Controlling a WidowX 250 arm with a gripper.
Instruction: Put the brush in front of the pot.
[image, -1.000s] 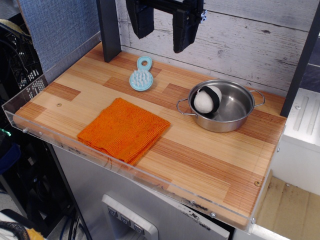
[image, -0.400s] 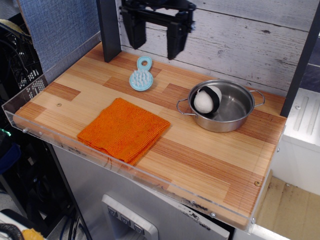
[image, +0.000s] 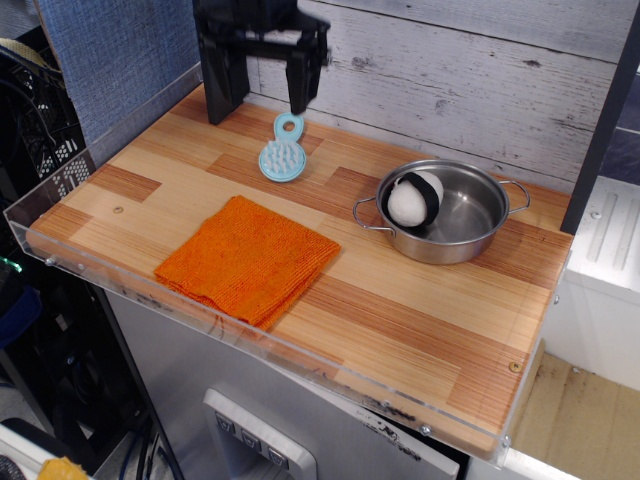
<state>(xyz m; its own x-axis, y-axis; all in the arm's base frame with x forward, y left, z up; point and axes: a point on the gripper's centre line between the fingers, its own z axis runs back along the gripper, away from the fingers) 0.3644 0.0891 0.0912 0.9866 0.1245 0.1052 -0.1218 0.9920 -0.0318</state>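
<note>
Basically nothing's done yet. Using the pot (image: 447, 212) as reference: the orange cloth (image: 248, 259) lies nearer the camera, off to its left. The brush (image: 283, 150) lies untouched farther back-left of the pot, bristles up. The gripper (image: 264, 90) hangs just behind the brush, claws spread wide, empty. Grab and carry are both left.

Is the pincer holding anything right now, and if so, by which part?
Nothing is held. The pincer hangs open above the back of the table, its fingers apart and empty. The brush lies on the wood just below it, untouched.
</note>
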